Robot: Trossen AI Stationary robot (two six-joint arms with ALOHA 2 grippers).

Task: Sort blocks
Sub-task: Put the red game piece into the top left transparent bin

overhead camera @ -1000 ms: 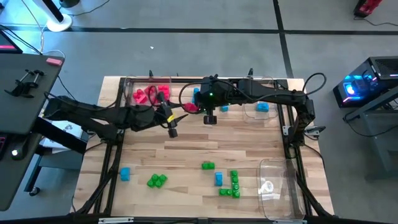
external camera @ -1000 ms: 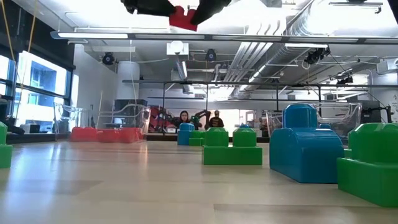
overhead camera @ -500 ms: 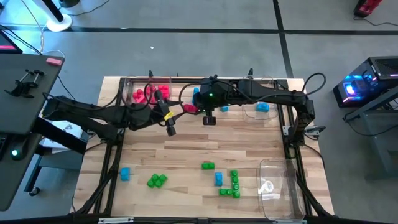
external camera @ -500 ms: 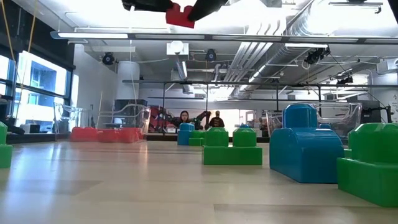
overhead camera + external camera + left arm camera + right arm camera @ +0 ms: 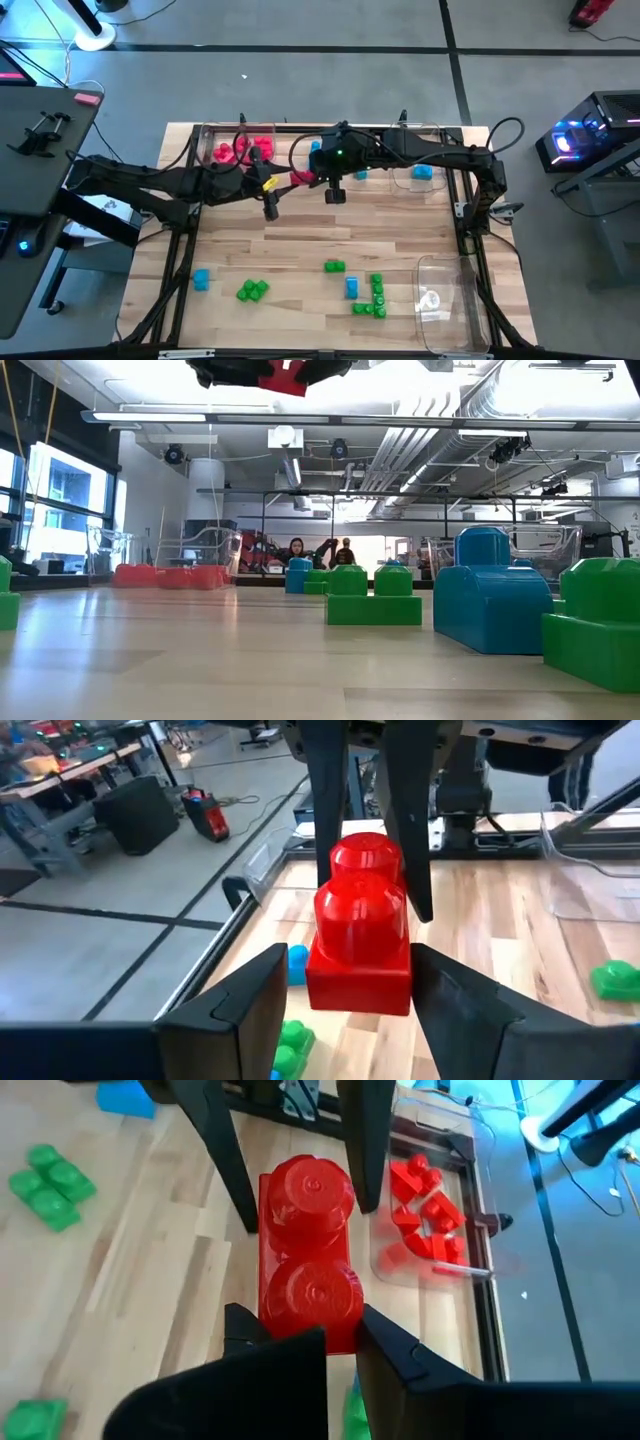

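A red two-stud block (image 5: 360, 925) is being held in the air above the table (image 5: 300, 250), at about 12 o'clock from its centre. It is being pinched by the right gripper (image 5: 330, 1335), whose fingers are clamped narrowly on one end. The other end is being flanked by the left gripper (image 5: 345, 985), with both fingers standing slightly apart from it.

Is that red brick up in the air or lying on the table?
Up in the air. In the low view the red brick hangs high above the table, clamped between the two end effectors, nothing under it.
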